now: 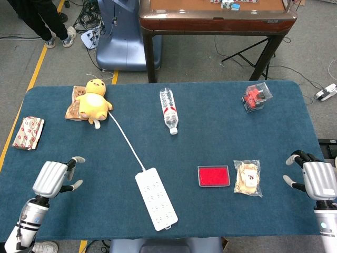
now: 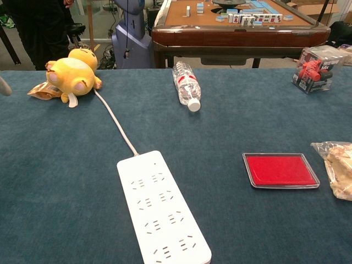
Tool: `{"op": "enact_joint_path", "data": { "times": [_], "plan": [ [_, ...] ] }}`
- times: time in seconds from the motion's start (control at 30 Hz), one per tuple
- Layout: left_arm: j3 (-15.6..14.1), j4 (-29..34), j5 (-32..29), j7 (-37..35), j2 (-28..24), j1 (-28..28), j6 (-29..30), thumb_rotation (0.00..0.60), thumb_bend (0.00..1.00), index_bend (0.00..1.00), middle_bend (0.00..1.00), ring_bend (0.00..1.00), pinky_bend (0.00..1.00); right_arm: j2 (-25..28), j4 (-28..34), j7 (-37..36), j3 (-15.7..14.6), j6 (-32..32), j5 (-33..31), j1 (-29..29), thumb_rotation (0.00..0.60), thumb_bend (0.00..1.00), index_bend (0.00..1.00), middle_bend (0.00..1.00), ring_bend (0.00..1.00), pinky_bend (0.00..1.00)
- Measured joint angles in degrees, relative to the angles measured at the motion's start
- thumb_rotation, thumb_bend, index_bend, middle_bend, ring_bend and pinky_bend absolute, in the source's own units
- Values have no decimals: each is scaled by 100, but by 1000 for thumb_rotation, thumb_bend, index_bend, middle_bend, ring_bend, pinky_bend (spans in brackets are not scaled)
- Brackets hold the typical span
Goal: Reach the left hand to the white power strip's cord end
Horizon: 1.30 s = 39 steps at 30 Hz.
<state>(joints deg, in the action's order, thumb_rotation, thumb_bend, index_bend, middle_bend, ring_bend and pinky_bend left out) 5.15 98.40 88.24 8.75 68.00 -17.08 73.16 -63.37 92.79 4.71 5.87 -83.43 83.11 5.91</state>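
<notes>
The white power strip (image 1: 156, 197) (image 2: 163, 208) lies on the blue table near the front middle. Its cord end (image 1: 141, 171) (image 2: 136, 154) points toward the back left. From there the white cord (image 1: 124, 138) (image 2: 114, 124) runs up to a yellow plush toy (image 1: 93, 100) (image 2: 71, 73). My left hand (image 1: 53, 177) hovers over the front left of the table, well to the left of the cord end, fingers apart and holding nothing. Only a fingertip (image 2: 3, 86) of it shows at the chest view's left edge. My right hand (image 1: 315, 178) stays at the table's right edge, empty with fingers apart.
A water bottle (image 1: 168, 109) lies at the back middle. A red flat case (image 1: 213, 176) and a bagged snack (image 1: 247, 178) sit right of the strip. A clear box of red parts (image 1: 256, 97) is at the back right. A red-patterned packet (image 1: 28, 133) lies at the far left.
</notes>
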Motion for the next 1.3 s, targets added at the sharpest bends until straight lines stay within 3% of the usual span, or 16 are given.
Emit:
{"op": "enact_joint_path", "data": {
  "times": [0.13,0.2,0.37,0.5,0.73,0.97,1.3],
  "plan": [
    [24,133,-16,62,47,-250,-358,600,417,409,999,1000,1000,43,41,16,13,-35,4,-4,600,102,480,366,384,598],
    [32,228,-51,66,46,-370,-559,600,530,405,1000,1000,1000,70,78,33,18,-62,17,-9,600,102,480,365,384,598],
    [63,505,-209,205,19,-814,-1272,600,637,381,1000,1000,1000,143,182,108,33,-74,16,-3,600,101,480,366,384,598],
    [97,673,-507,584,-9,-1171,-1840,600,650,354,1000,1000,1000,173,247,174,41,-42,9,25,600,101,480,366,384,598],
    [164,922,-1578,1296,86,-1722,-2514,600,653,349,1000,1000,1000,202,279,188,53,-16,11,61,600,101,480,366,384,598],
    [68,958,-2307,1788,478,-2046,-2597,600,653,340,1000,1000,1000,190,223,144,39,40,10,91,600,102,480,365,384,598],
    [-67,957,-2525,1922,797,-2253,-2397,600,653,329,1000,1000,1000,75,91,76,12,132,2,143,600,102,480,366,384,597]
  ]
}}
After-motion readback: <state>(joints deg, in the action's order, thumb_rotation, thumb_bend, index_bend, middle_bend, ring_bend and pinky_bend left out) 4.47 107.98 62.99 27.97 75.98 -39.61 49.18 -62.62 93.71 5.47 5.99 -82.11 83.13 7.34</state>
